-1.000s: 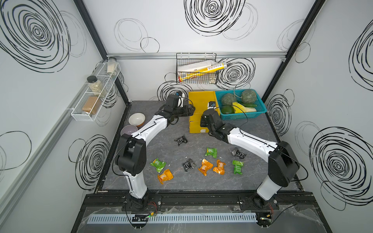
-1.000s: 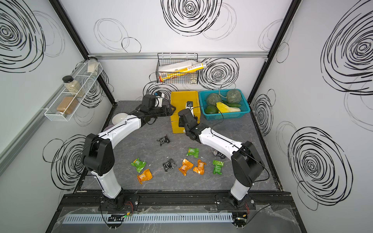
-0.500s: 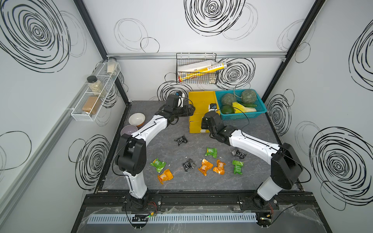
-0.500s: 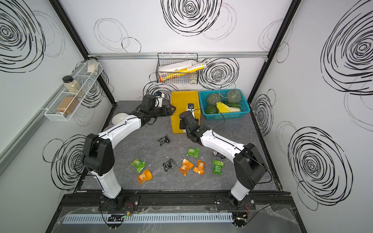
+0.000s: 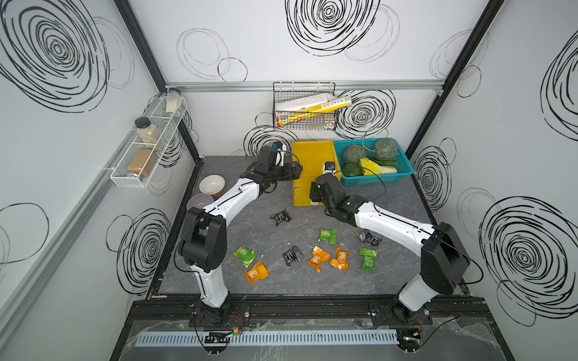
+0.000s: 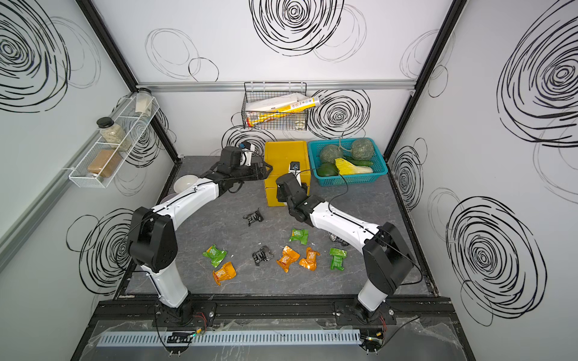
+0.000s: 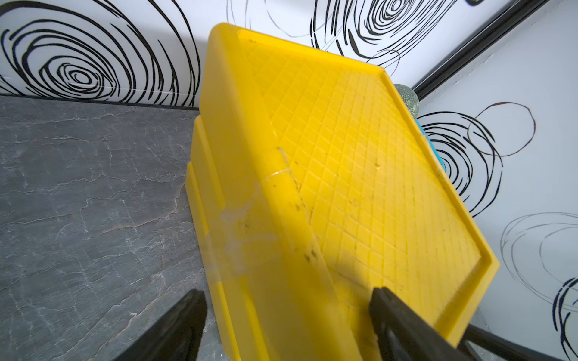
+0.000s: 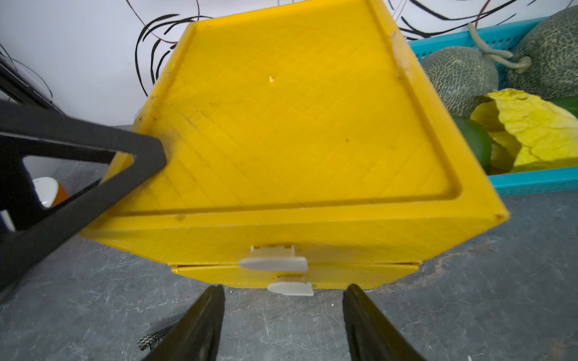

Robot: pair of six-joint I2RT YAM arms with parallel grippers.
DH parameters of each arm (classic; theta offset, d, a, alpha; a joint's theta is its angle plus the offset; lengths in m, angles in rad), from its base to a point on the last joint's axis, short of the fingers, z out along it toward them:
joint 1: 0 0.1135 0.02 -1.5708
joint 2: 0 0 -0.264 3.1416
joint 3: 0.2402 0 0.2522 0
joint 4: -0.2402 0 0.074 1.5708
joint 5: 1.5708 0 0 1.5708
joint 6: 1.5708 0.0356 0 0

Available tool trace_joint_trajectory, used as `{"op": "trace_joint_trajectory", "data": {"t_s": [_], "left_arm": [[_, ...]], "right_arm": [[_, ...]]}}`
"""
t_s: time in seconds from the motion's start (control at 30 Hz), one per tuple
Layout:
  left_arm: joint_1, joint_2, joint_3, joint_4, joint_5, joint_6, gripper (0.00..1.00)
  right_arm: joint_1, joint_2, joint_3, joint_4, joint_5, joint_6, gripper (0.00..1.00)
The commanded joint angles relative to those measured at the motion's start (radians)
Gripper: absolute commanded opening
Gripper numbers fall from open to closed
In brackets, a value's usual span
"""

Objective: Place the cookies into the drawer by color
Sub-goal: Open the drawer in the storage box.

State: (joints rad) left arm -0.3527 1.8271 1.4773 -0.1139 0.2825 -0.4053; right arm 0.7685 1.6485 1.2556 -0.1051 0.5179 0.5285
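Nothing is sorted yet. All nine cookies lie loose on the table [image 5: 312, 281], so this is the opening stage: getting a drawer out. The yellow drawer [image 5: 312, 156] stands at the back edge, just beside the teal basket [image 5: 372, 179].

The left gripper [image 7: 285, 290] has its jaws spread wide across the cabinet's upper side edge, with one finger [image 8: 78, 175] resting on the top corner. That reads as a brace rather than a pinch. The right gripper [image 8: 284, 290] hovers low in front, jaws parted and empty, lined up with the white tab handles [image 8: 273, 264].

Next move, as I judge it: ease forward, close on one tab and pull straight out while the brace stops the light cabinet sliding.

Containers now. The two drawer fronts the right wrist view shows look shut or nearly so, contents unseen. The teal basket carries two netted melons [image 5: 385, 149], a yellow leafy cabbage [image 5: 372, 167], a cucumber and a dark green fruit. The wire basket [image 5: 303, 83] on the back wall holds long boxes, and the side shelf [image 5: 125, 183] holds jars. Two bowls [image 5: 212, 184] by the left arm look empty.

The cookies are scattered across the front half — green [image 5: 327, 235], orange [image 5: 318, 258] and black [image 5: 281, 216], three of each.
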Motion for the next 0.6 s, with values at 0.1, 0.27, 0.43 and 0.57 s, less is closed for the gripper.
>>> {"op": "trace_joint_trajectory", "data": {"t_s": [0.1,0.27,0.43,0.57], "left_arm": [[-0.011,0.013,-0.031,-0.044,-0.017,0.008,0.88],[-0.012,0.017,-0.029,-0.044,-0.013,0.006,0.88],[-0.014,0.023,-0.028,-0.045,-0.011,0.006,0.88],[-0.014,0.026,-0.026,-0.046,-0.011,0.006,0.88]], "right_arm": [[0.003,0.084,0.119,-0.076,0.071,-0.017,0.67],[0.002,0.135,0.184,-0.101,0.079,-0.033,0.67],[0.003,0.168,0.212,-0.106,0.083,-0.062,0.64],[-0.003,0.181,0.22,-0.104,0.077,-0.078,0.58]]}}
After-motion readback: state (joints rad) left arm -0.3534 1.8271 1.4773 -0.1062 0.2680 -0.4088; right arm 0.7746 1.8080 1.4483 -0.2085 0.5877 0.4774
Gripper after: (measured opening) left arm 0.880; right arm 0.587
